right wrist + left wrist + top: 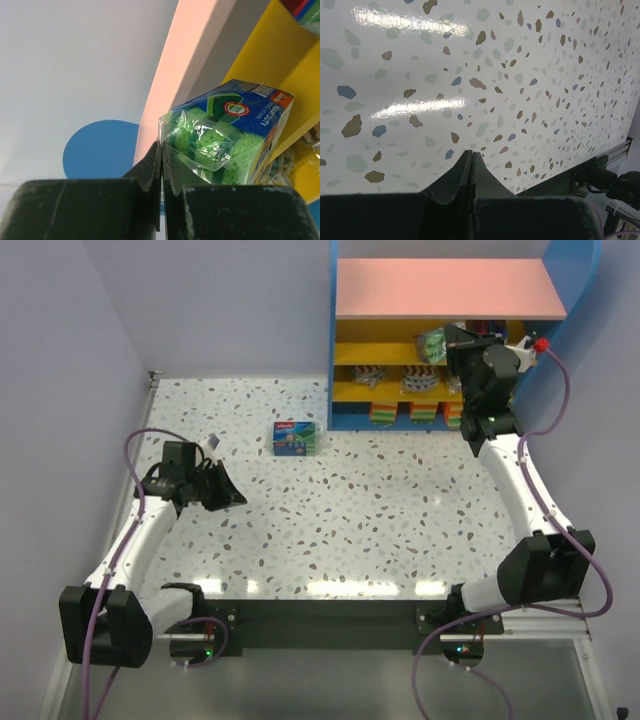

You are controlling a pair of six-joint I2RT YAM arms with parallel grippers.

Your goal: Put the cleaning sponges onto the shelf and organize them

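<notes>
The shelf (pixel 450 288) stands at the back right, with its pink top board (pixel 200 45) and yellow boards in the right wrist view. My right gripper (pixel 452 343) reaches into its upper compartment. There the right gripper (pixel 161 145) is shut, pinching the clear wrapper edge of a green sponge pack (pixel 225 140), also seen from above as a green pack (pixel 432 344). A blue-green pack (pixel 296 438) lies alone on the table. Orange-yellow-green sponges (pixel 423 412) fill the bottom row, and striped pads (pixel 368 375) sit on the middle board. My left gripper (pixel 238 499) is shut and empty, its jaws (pixel 472 151) pointing at bare tabletop.
The speckled table (pixel 350 510) runs from the arm bases to the shelf. A wall closes the left side (pixel 60 390). The table's near edge and a metal rail (pixel 615 150) show in the left wrist view.
</notes>
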